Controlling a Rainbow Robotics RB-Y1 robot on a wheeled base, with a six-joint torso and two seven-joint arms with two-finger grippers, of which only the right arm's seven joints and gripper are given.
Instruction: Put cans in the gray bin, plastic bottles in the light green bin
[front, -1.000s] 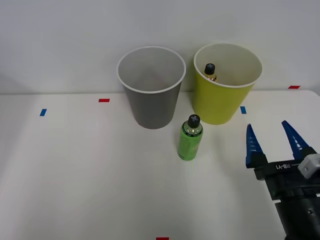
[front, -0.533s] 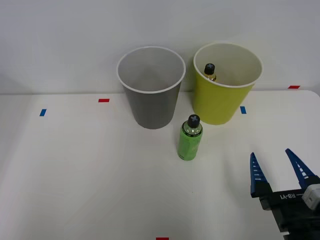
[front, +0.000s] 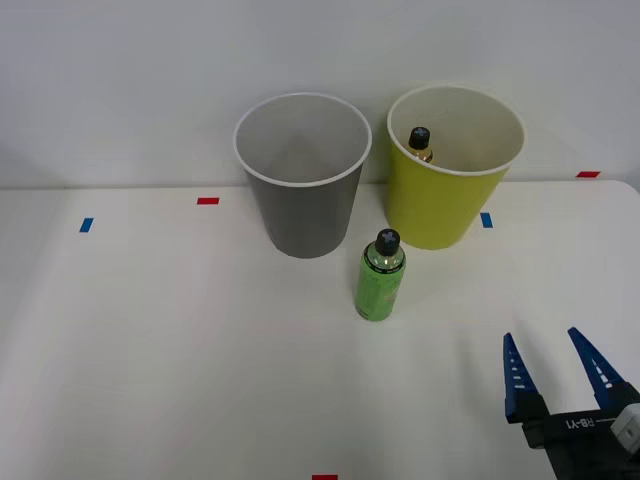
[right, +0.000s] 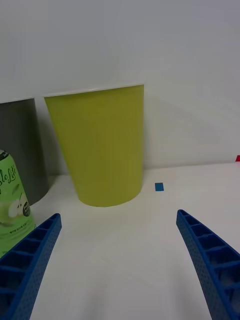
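A bright green plastic bottle (front: 380, 278) with a black cap stands upright on the white table, just in front of the two bins; its label (right: 12, 200) also shows in the right wrist view. The gray bin (front: 302, 175) stands at the back centre, the light green bin (front: 453, 167) (right: 102, 145) to its right. Inside the light green bin an amber-necked bottle (front: 421, 143) with a black cap shows. My right gripper (front: 545, 345) (right: 117, 222) is open and holds nothing, low at the front right, well apart from the green bottle. The can is out of view.
Small red tape marks (front: 207, 201) and blue tape marks (front: 86, 225) dot the table (front: 150, 350). A blue mark (right: 159, 187) lies beside the light green bin. A white wall stands right behind the bins.
My right gripper has drawn back toward the front edge of the table, away from the bins, staying open. The bottles and bins have not moved.
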